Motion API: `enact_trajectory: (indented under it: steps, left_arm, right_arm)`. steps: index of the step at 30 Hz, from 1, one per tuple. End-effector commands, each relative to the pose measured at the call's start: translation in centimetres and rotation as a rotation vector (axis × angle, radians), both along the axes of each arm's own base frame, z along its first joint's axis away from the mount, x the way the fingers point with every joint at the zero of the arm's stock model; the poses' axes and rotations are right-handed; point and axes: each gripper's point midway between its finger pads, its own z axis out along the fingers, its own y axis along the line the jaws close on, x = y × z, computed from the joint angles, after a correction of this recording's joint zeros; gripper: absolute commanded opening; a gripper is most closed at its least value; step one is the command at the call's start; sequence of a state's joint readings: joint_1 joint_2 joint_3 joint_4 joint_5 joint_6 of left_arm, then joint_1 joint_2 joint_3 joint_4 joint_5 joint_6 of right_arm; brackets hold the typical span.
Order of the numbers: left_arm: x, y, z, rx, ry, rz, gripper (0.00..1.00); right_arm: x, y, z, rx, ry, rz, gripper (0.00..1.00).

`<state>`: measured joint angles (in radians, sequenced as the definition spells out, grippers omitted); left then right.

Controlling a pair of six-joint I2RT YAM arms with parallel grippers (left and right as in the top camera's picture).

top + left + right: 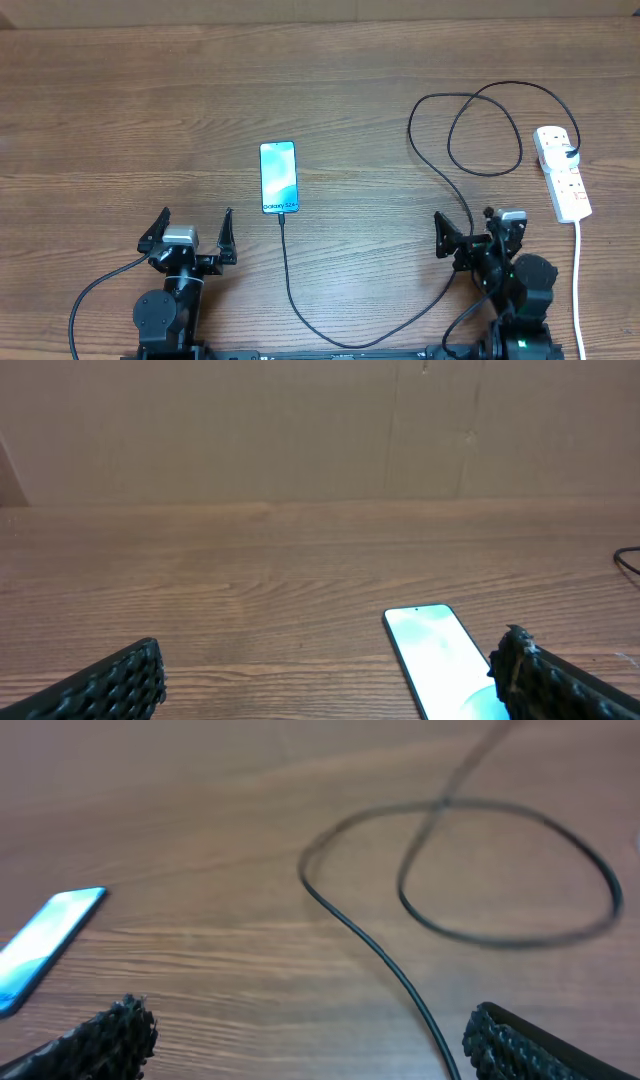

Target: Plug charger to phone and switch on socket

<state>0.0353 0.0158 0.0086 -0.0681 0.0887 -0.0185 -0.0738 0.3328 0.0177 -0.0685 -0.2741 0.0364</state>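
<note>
Overhead: phone (278,178) mid-tabletop (120,100), charger (286,260) tip at its near edge, looks seated. Socket (562,180) far right. Left hand (197,218) and right hand (465,225) wide, empty. I judge switching-on pending; right hand must reach socket.

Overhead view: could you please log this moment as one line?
left gripper open, empty | right gripper open, empty | charger tip at phone edge, plug in socket | socket on/off unclear

The phone (278,177) is carrying the only words that can be read: in the overhead view, dark text "Galaxy S24" is showing on its light-blue screen, near the lower short edge. In the wrist views the screen is looking too blurred to read.
</note>
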Motion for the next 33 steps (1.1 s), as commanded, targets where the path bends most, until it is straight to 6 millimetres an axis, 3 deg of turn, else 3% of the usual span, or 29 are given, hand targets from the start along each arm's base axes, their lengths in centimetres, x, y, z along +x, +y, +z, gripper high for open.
enact_trajectory:
  steps: [1, 22, 27, 33]
  left_arm:
    - [0.0, 0.3, 0.0, 0.02, -0.005, 0.012, 1.0]
    - [0.0, 0.3, 0.0, 0.02, -0.005, 0.012, 1.0]
    - [0.0, 0.3, 0.0, 0.02, -0.005, 0.012, 1.0]
    - [0.0, 0.3, 0.0, 0.02, -0.005, 0.012, 1.0]
  right_arm:
    - [-0.2, 0.8, 1.2, -0.062, -0.079, 0.057, 1.0]
    - [-1.2, 1.6, 7.2, -0.077, -0.346, 0.083, 1.0]
    - [-1.2, 1.9, 7.1, -0.075, -0.345, 0.094, 1.0]
    - [-0.9, 0.9, 7.0, -0.085, -0.338, 0.035, 1.0]
